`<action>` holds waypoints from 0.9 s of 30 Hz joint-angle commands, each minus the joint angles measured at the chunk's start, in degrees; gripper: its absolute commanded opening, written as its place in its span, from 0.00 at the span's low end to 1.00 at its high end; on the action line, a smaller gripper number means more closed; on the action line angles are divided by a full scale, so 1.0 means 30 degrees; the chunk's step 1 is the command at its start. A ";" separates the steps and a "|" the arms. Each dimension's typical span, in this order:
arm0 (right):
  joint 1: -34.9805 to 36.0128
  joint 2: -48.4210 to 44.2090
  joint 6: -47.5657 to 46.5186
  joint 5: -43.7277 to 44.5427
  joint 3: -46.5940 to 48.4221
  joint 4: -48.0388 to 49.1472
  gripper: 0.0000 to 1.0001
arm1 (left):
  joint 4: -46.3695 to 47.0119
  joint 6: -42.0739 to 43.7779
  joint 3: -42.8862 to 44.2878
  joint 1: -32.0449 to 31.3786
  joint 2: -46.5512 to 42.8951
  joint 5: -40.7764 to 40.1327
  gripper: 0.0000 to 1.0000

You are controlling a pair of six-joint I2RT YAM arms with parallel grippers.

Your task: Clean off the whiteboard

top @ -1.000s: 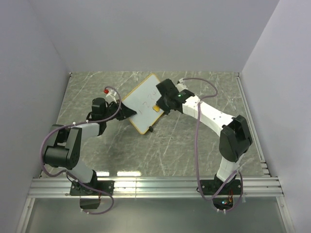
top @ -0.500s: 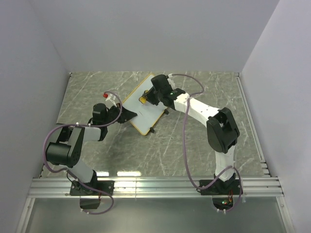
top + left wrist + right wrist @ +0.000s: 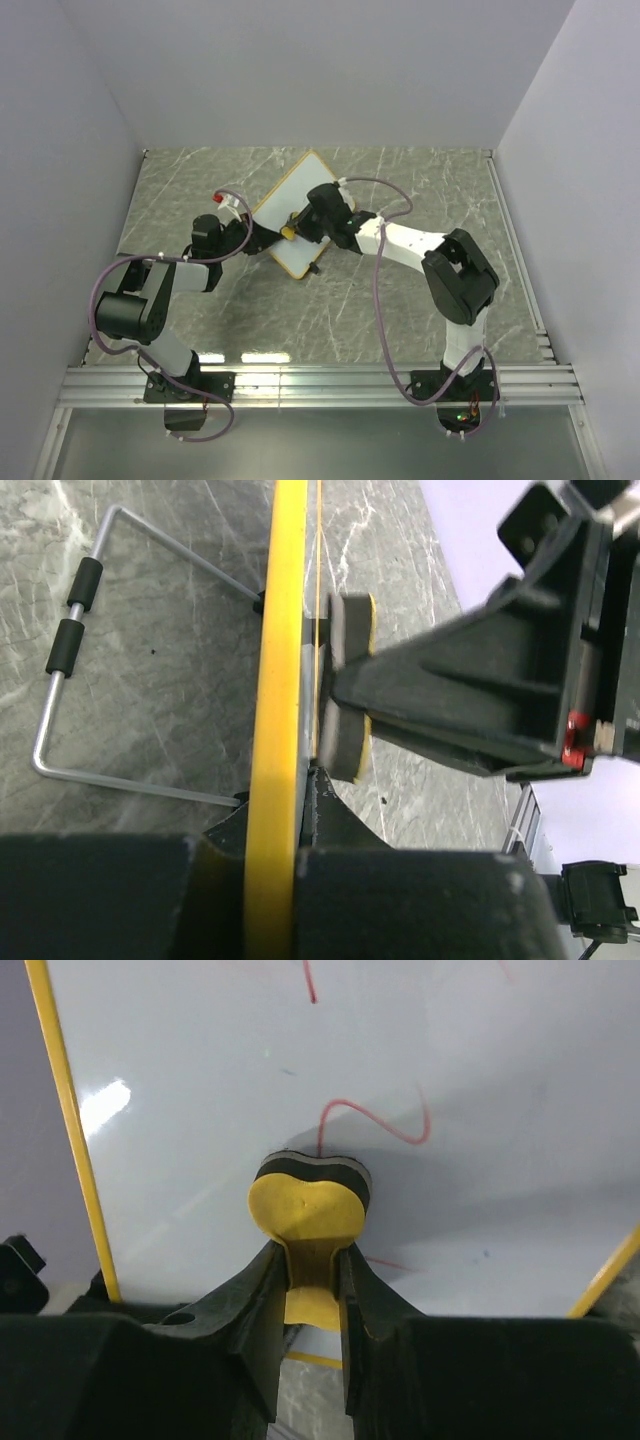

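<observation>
The whiteboard (image 3: pixel 296 180), white with a yellow rim, stands tilted near the table's middle back. My left gripper (image 3: pixel 262 238) is shut on its lower left edge. In the left wrist view the rim (image 3: pixel 287 630) shows edge-on between my fingers (image 3: pixel 330 815). My right gripper (image 3: pixel 300 222) is shut on the yellow bow-tie eraser (image 3: pixel 290 230) and presses it against the board face. In the right wrist view the eraser (image 3: pixel 308 1205) sits on the whiteboard (image 3: pixel 250 1050) just below a red squiggle (image 3: pixel 372 1118). The eraser (image 3: pixel 345 690) touches the board face.
A wire stand (image 3: pixel 68 640) with black sleeves sticks out behind the board. A black clip (image 3: pixel 315 268) sits at the board's near corner. White walls close in the marbled table (image 3: pixel 420 190) on three sides. An aluminium rail (image 3: pixel 320 385) runs along the near edge.
My right gripper carried the eraser across the board face, first up and left, then down toward the lower left part. My left gripper kept its hold on the board's edge.
</observation>
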 commanded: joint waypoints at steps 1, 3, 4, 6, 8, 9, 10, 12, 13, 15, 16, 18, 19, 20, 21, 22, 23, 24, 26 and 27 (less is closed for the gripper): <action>0.0782 -0.1382 -0.0538 -0.0681 -0.2416 -0.0601 0.00 | -0.3794 0.1167 -0.0492 -0.0126 0.0930 -0.3361 0.00; 0.0783 -0.1735 -0.0597 -0.0304 -0.3937 -0.0861 0.00 | -0.3853 0.1196 -0.0522 -0.0184 0.0813 -0.3390 0.00; 0.0753 -0.1853 -0.0685 -0.0271 -0.4381 -0.0864 0.00 | -0.3911 0.1196 -0.0522 -0.0184 0.0812 -0.3390 0.00; 0.0811 -0.2175 -0.1180 0.0137 -0.5288 -0.1241 0.00 | -0.3941 0.1196 -0.0522 -0.0243 0.0753 -0.3420 0.00; 0.0782 -0.2147 -0.1388 0.0286 -0.5702 -0.1478 0.00 | -0.3999 0.1225 -0.0463 -0.0272 0.0812 -0.3391 0.00; 0.0782 -0.2176 -0.1505 0.0315 -0.6023 -0.1537 0.00 | -0.4029 0.1254 -0.0463 -0.0301 0.0841 -0.3390 0.00; 0.0782 -0.2234 -0.1564 0.0489 -0.6171 -0.1480 0.00 | -0.4029 0.1255 -0.0434 -0.0272 0.0841 -0.3390 0.00; 0.0811 -0.2235 -0.1652 0.0608 -0.6028 -0.1449 0.00 | -0.4087 0.1313 -0.0434 -0.0330 0.0783 -0.3361 0.00; 0.0783 -0.2032 -0.1711 0.0695 -0.5736 -0.1566 0.00 | -0.4116 0.1342 -0.0434 -0.0331 0.0783 -0.3419 0.00; 0.0782 -0.1680 -0.2118 0.1104 -0.4274 -0.2120 0.00 | -0.4204 0.1372 -0.0404 -0.0418 0.0754 -0.3419 0.00; 0.0782 -0.1185 -0.2208 0.1251 -0.3659 -0.2326 0.00 | -0.4234 0.1401 -0.0404 -0.0448 0.0782 -0.3420 0.00; 0.0666 -0.0626 -0.2413 0.1545 -0.1901 -0.2707 0.00 | -0.4350 0.1460 -0.0404 -0.0536 0.0783 -0.3478 0.00; 0.0578 -0.0131 -0.2385 0.1604 -0.1344 -0.2767 0.00 | -0.4409 0.1460 -0.0433 -0.0565 0.0725 -0.3507 0.00; 0.0345 0.0106 -0.2269 0.1691 -0.0324 -0.2884 0.00 | -0.4439 0.1518 -0.0463 -0.0710 0.0666 -0.3508 0.00; 0.0198 0.0341 -0.2094 0.1721 0.0151 -0.2914 0.00 | -0.4468 0.1576 -0.0463 -0.0770 0.0666 -0.3595 0.00; 0.0051 0.0807 -0.2005 0.1750 0.0620 -0.2857 0.00 | -0.4613 0.1606 -0.0492 -0.0828 0.0666 -0.3712 0.00; -0.0066 0.1073 -0.1975 0.1809 0.1639 -0.2943 0.00 | -0.4644 0.1635 -0.0492 -0.0974 0.0579 -0.3771 0.00; -0.0299 0.1308 -0.2004 0.1954 0.2201 -0.3118 0.00 | -0.4673 0.1694 -0.0492 -0.1062 0.0607 -0.3829 0.00; -0.0506 0.2011 -0.2004 0.2043 0.3662 -0.3265 0.00 | -0.4790 0.1723 -0.0522 -0.1209 0.0549 -0.3917 0.00; -0.0739 0.2245 -0.2004 0.2073 0.4106 -0.3353 0.00 | -0.4791 0.1753 -0.0522 -0.1239 0.0548 -0.3918 0.00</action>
